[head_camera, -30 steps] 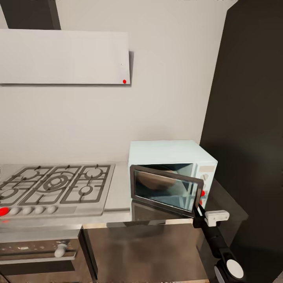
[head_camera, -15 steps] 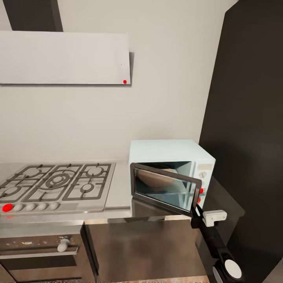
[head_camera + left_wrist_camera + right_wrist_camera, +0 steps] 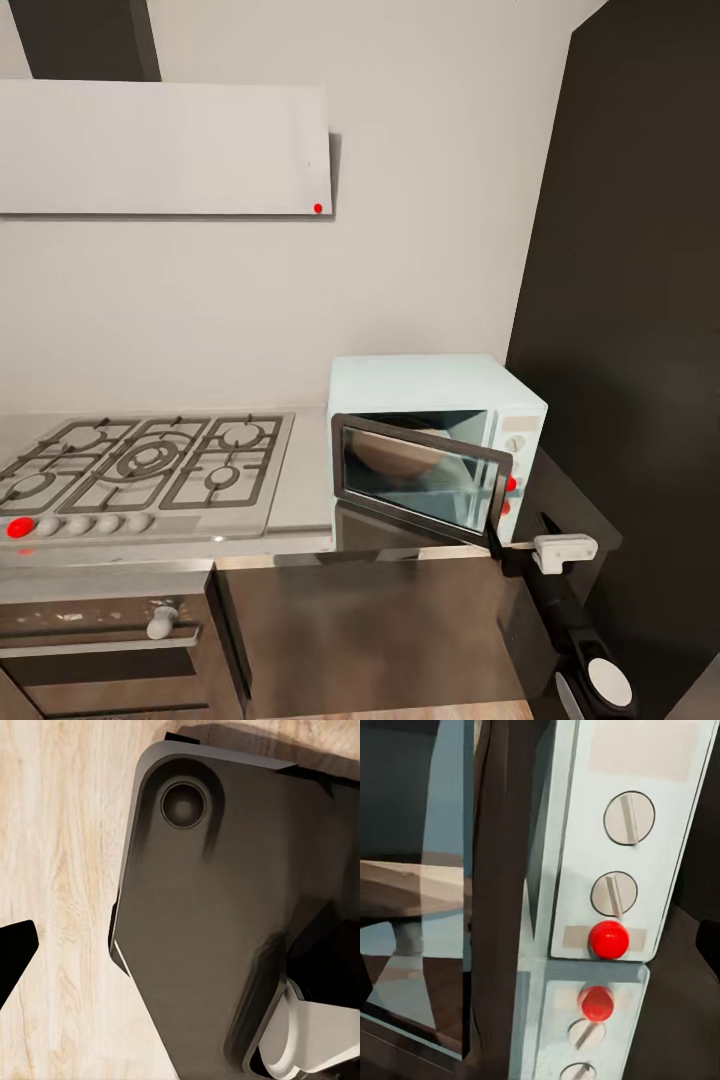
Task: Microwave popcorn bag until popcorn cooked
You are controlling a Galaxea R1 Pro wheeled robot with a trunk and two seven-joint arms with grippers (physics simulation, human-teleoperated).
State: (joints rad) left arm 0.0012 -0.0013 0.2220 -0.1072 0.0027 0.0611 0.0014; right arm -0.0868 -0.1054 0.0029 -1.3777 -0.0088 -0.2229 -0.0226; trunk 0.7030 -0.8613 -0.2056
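The pale blue microwave (image 3: 430, 385) stands on the grey countertop (image 3: 300, 495) against the wall. Its dark glass door (image 3: 420, 480) hangs partly open, hinged on the left. Behind the glass a tan-brown rounded shape (image 3: 385, 458) looks like the popcorn bag; no label is readable. My right gripper (image 3: 520, 545) hovers just beyond the door's free edge, below the control panel (image 3: 622, 870) with its two knobs and red button (image 3: 608, 939). Its fingers are too dark to read. My left gripper (image 3: 15, 956) points at the floor, one black fingertip at the frame's edge.
A steel gas hob (image 3: 140, 470) lies left of the microwave, a white hood (image 3: 160, 145) above it, an oven front (image 3: 100, 630) below. A tall dark cabinet (image 3: 640, 300) walls off the right side. The left wrist view shows wooden floor (image 3: 67, 832) and my dark base (image 3: 202, 907).
My right gripper has drawn a little to the right, off the door's free edge. The door sits slightly closer to the microwave. The head camera shifted slightly early on.
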